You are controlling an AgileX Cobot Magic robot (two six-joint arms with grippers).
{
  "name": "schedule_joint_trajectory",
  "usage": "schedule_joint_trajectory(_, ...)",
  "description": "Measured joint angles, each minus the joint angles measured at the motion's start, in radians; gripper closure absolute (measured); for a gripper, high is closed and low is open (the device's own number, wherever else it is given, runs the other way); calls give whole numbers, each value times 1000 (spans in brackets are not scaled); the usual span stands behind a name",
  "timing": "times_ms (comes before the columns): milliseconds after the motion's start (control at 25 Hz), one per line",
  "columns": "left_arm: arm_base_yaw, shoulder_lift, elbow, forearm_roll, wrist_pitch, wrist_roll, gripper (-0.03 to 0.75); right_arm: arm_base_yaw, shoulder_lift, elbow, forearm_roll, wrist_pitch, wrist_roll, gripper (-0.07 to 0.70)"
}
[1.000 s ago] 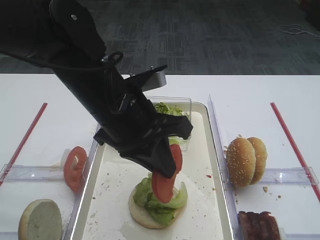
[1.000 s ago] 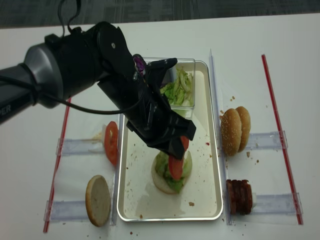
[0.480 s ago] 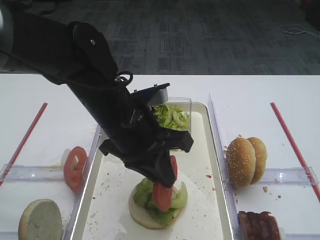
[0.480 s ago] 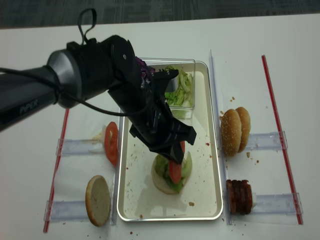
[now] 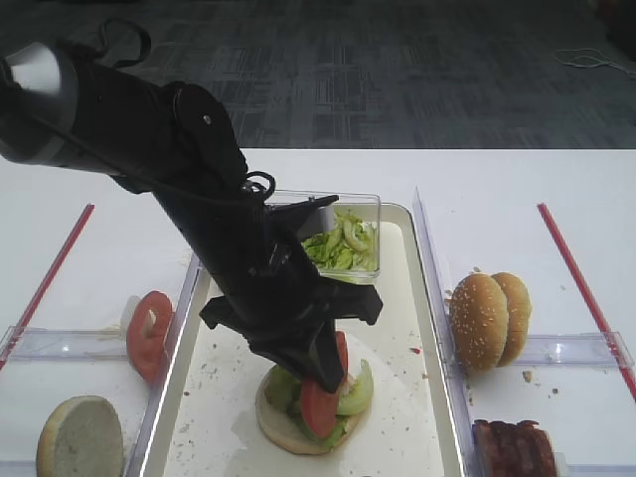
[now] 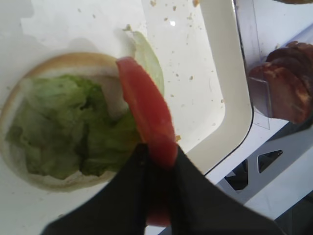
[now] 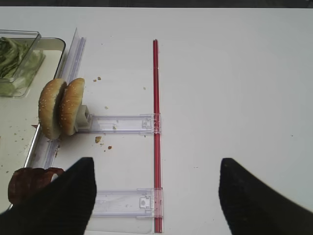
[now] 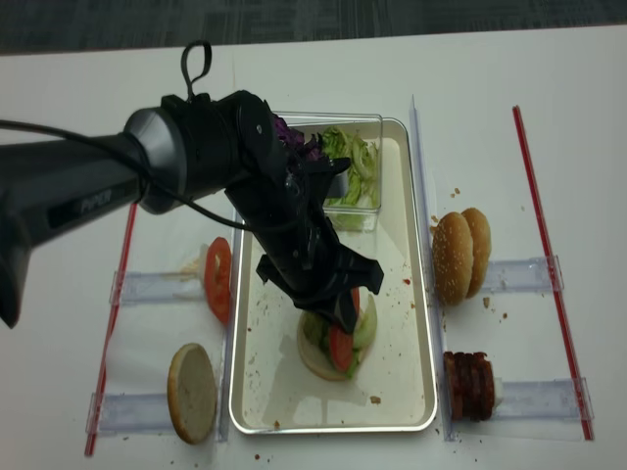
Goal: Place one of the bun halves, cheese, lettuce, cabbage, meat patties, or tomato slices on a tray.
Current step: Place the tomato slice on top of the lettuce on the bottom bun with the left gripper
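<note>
My left gripper (image 6: 159,152) is shut on a red tomato slice (image 6: 146,112), held on edge. The slice (image 5: 320,402) hangs just over, perhaps touching, a bun half (image 6: 73,61) topped with lettuce (image 6: 63,122); that bun lies on the cream tray (image 5: 397,318). From above, the black left arm hides much of the tray's left part, and the slice (image 8: 341,345) shows below the gripper (image 8: 343,318). My right gripper (image 7: 154,191) stands open over bare table, nothing between its fingers (image 7: 63,196).
A clear box of lettuce (image 5: 343,238) sits at the tray's far end, with purple cabbage (image 8: 294,137) beside it. Left racks hold another tomato slice (image 5: 149,333) and a flat bun half (image 5: 79,437). Right racks hold sesame buns (image 5: 489,320) and meat patties (image 5: 512,447).
The left arm has come down with the tomato slice, bringing it from above the lettuce-topped bun to right at it. The right gripper has not moved.
</note>
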Motion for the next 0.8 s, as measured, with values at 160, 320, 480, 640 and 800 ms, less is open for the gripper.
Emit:
schedule_joint_trajectory(160, 0, 0, 0, 6, 0, 0, 627, 0, 0, 0, 0, 0, 0, 73)
schedule_joint_trajectory(320, 0, 0, 0, 19, 0, -4, 596, 0, 0, 0, 0, 0, 0, 73)
schedule_joint_trajectory(480, 0, 0, 0, 66, 9, -30, 510, 0, 0, 0, 0, 0, 0, 73)
schedule_joint_trajectory(640, 0, 0, 0, 101, 14, -62, 400, 0, 0, 0, 0, 0, 0, 73)
schedule_joint_trajectory(800, 0, 0, 0, 120, 14, -78, 296, 0, 0, 0, 0, 0, 0, 73)
